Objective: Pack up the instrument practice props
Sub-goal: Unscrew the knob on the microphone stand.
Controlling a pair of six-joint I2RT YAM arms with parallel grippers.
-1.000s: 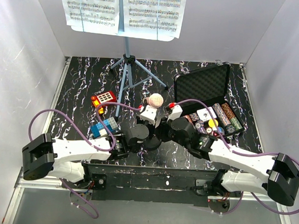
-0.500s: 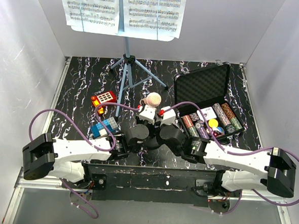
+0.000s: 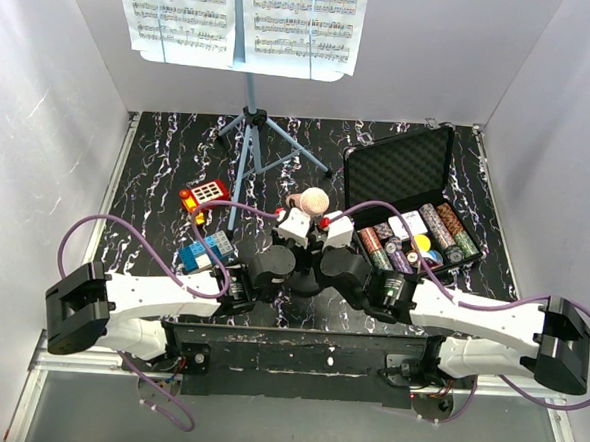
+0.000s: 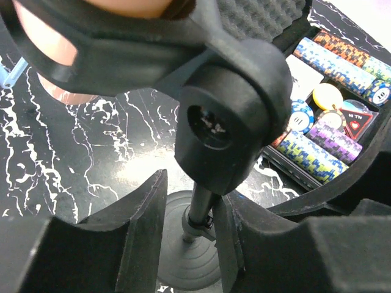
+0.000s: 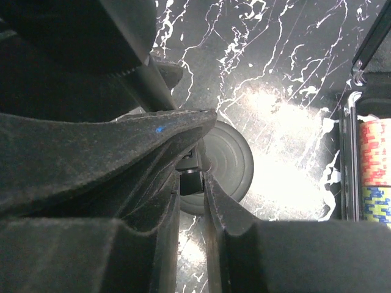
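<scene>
— Left end effector [image 4: 190,196]: what is it doing?
— Its fingers are apart, one on each side of the microphone's [image 3: 313,198] thin pole [image 4: 198,215], with a gap on one side.
— And the right end effector [image 5: 197,160]?
— Clamped on that same pole. The round base [image 5: 231,162] shows beyond its fingers, over the counter [image 3: 168,163], just left of the chip case [image 3: 398,167].

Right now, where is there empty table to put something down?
Bare table lies between the left wall and the legs of the music stand. The middle around the microphone and the chip case side are crowded.
</scene>
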